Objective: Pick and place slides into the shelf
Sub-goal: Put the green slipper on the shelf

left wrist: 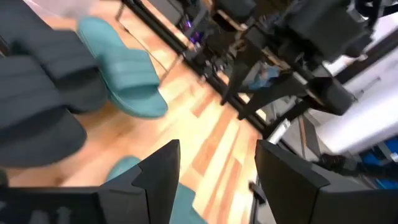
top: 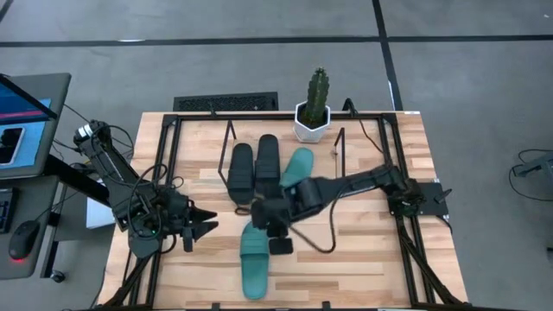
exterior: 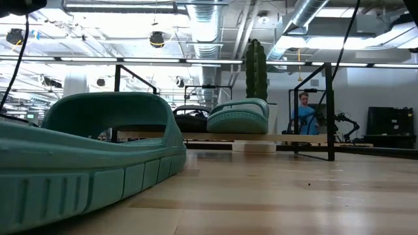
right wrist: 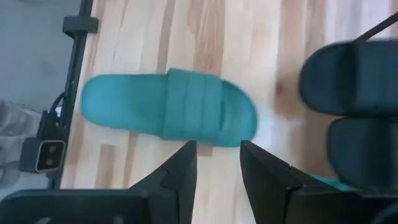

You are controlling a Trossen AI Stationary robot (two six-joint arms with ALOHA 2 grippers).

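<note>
At the far left of the scene, off the table, a laptop (top: 22, 121) sat on a side stand with a mouse (top: 19, 240) just below it. The left gripper (top: 200, 223) hovered over the left part of the wooden table (top: 371, 259), its fingers (left wrist: 158, 177) spread apart and holding nothing, pointing toward the middle. Near the back edge lay a dark keyboard (top: 226, 104), just outside the rig frame. In the middle, two black slides (top: 252, 167) lay side by side on the shelf (top: 230, 138), whose thin black rods stood up at either end, and a teal slide (top: 297, 166) rested just beside them on the right, slightly tilted. A second teal slide (top: 256, 259) lay flat on the bare wood nearer the front edge, well apart from the shelf; in the low view it filled the foreground (exterior: 85, 156). The right gripper (top: 275, 226) hung between the shelf and this loose slide, its fingers (right wrist: 180, 168) parted and empty above the sandal's strap (right wrist: 186, 102). Behind the shelf stood a cactus (top: 318, 93) in a white pot (top: 311, 128), close to the shelf's right end. The right arm (top: 363, 183) stretched across the table from the right side, and its cable (top: 324, 238) trailed over the wood. In the room beyond, a person (exterior: 304, 114) was visible.
</note>
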